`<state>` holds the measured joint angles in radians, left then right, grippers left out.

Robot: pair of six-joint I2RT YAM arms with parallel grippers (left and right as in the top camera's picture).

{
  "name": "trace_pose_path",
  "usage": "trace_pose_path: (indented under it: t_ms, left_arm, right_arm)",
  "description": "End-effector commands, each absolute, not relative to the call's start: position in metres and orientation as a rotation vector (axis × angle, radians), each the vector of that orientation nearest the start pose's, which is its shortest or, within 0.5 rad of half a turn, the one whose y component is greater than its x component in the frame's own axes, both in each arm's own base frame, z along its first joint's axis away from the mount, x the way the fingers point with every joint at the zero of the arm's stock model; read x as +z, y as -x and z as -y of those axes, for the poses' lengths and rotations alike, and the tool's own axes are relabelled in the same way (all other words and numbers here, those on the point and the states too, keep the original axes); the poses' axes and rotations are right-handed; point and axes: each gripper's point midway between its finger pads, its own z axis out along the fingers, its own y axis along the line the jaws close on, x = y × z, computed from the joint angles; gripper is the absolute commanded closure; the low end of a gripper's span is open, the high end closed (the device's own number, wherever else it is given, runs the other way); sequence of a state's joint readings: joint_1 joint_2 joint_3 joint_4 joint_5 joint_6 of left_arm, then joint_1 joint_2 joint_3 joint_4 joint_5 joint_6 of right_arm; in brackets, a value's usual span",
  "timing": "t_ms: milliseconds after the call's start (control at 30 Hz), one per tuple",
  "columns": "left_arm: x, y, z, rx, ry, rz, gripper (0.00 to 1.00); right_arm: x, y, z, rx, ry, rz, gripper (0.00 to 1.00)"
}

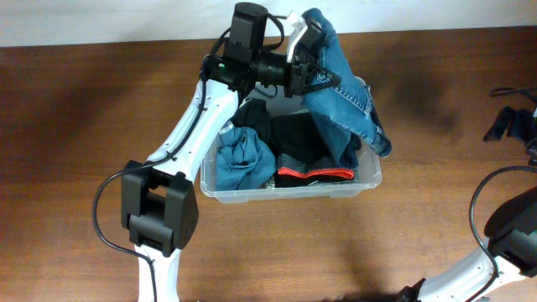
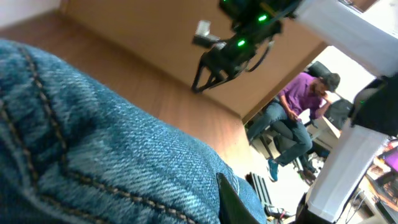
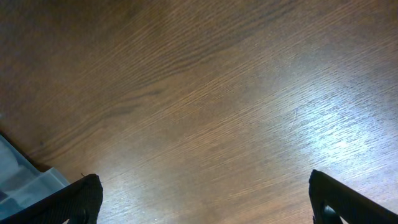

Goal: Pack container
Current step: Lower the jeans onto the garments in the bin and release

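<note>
The container (image 1: 289,194), a clear plastic bin, sits mid-table and holds a folded blue garment (image 1: 243,159), black clothes (image 1: 295,136) and a dark piece with a red band (image 1: 315,174). My left gripper (image 1: 315,75) is shut on a pair of blue jeans (image 1: 344,96), which hang over the bin's far right corner and drape onto its contents. Denim (image 2: 106,155) fills the lower left of the left wrist view, with one dark finger (image 2: 233,205) against it. At the table's far right my right gripper (image 1: 502,124) stands open over bare wood (image 3: 205,205), nothing between its fingers.
The left arm (image 1: 180,151) runs along the bin's left side from its base (image 1: 155,205). A corner of the bin (image 3: 18,180) shows at the lower left of the right wrist view. The right arm's base (image 1: 385,300) sits at the near right.
</note>
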<state>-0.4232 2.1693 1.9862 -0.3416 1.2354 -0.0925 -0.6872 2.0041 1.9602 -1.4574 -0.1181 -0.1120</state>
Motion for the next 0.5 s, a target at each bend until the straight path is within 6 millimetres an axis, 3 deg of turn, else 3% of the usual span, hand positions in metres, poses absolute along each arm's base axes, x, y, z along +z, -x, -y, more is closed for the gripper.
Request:
trace_pose_path:
  t_ms: [0,167,267,333,467]
  left_arm:
    - [0.274,-0.435,0.358,-1.419,-1.027,-1.847,1.00]
    - [0.242,-0.446,0.343,-1.264,-0.918,-2.067,1.00]
    - [0.210,-0.456,0.323,-1.059,-0.813,-2.259,1.00]
    - [0.201,-0.459,0.309,-0.952,-0.766,-2.335,1.00]
    - [0.213,-0.462,0.281,-0.826,-0.698,-2.376,1.00]
  right_arm:
    - [0.161,-0.318,0.235,0.123,-0.853,-2.899,0.02]
    - [0.161,-0.318,0.235,0.123,-0.853,-2.899,0.02]
    - [0.161,-0.318,0.235,0.123,-0.853,-2.899,0.02]
    - [0.161,-0.318,0.235,0.123,-0.853,-2.899,0.01]
    - [0.161,-0.318,0.235,0.123,-0.853,-2.899,0.02]
